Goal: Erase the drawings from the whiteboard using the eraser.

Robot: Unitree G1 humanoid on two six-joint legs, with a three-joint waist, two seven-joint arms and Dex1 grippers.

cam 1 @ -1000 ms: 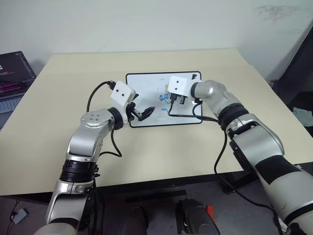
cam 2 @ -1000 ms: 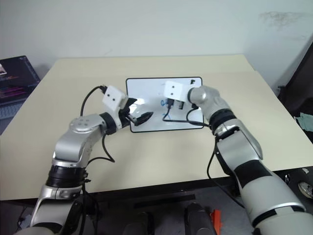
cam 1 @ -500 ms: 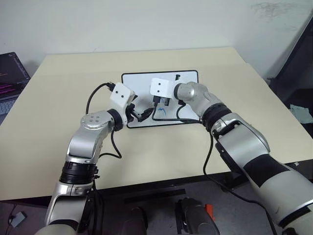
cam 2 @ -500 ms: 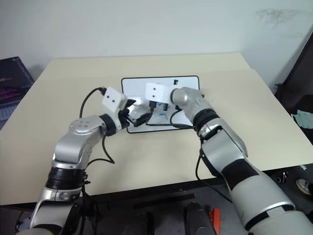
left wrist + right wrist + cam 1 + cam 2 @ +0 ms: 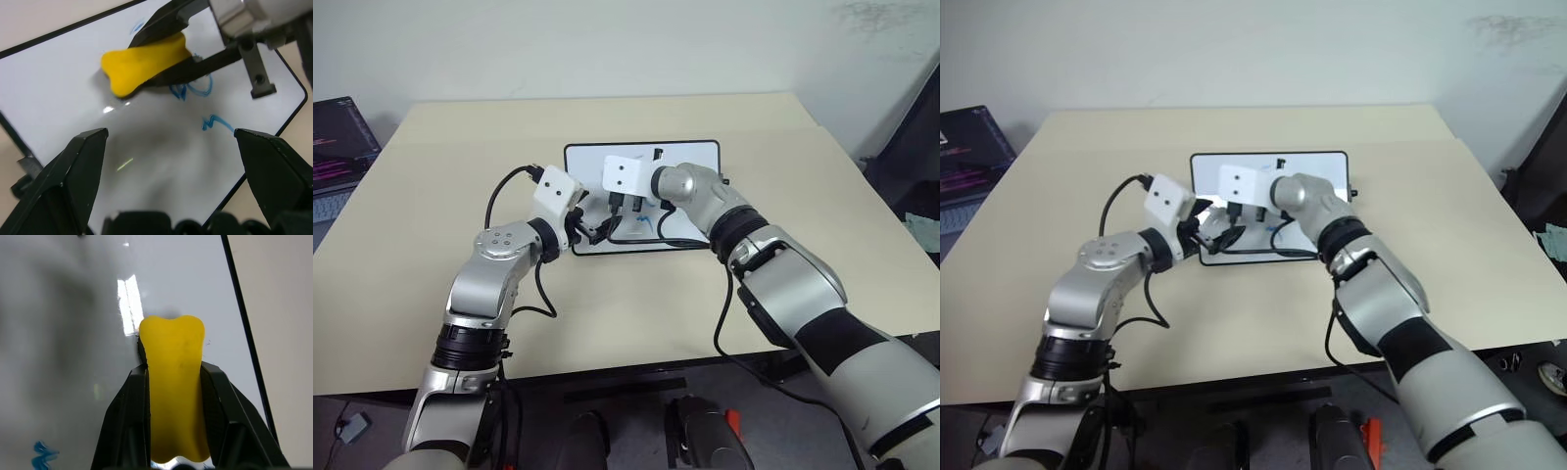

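Right gripper (image 5: 173, 382): two black fingers (image 5: 124, 421) clamped tight on the flanks of the eraser (image 5: 176, 396), a smooth yellow bone-shaped piece, waisted in the middle, lobed at the free end. The lobed end sits against the glossy white face of the whiteboard (image 5: 690, 162); a small dark shadow lies just under it. In the left wrist view the same eraser (image 5: 144, 63) shows tilted, its rounded tip on the board just beside a looped blue scribble.

Left gripper (image 5: 171, 166): fingers (image 5: 68, 176) spread wide, nothing between them, poised over the board's near-left part. Matte black, wedge-shaped tips.

The drawings (image 5: 193, 88): thin blue marker lines, one looped tangle next to the eraser, one short zigzag stroke nearer the board's near edge, a faint blue trace behind the eraser. One blue squiggle (image 5: 44, 455) also shows in the right wrist view.

Whiteboard: rectangular, thin black frame, rounded corners, shiny enough to carry bright window glints. It lies flat near the middle of the worktop (image 5: 440, 206), somewhat toward the far edge, long side parallel to that edge. Worktop is pale beige, matte, plain.

A dark laptop (image 5: 337, 142) sits beyond the worktop's far-left corner. Black cables loop from both wrists, the right one's over the board's near part, the left one's over the bare worktop.
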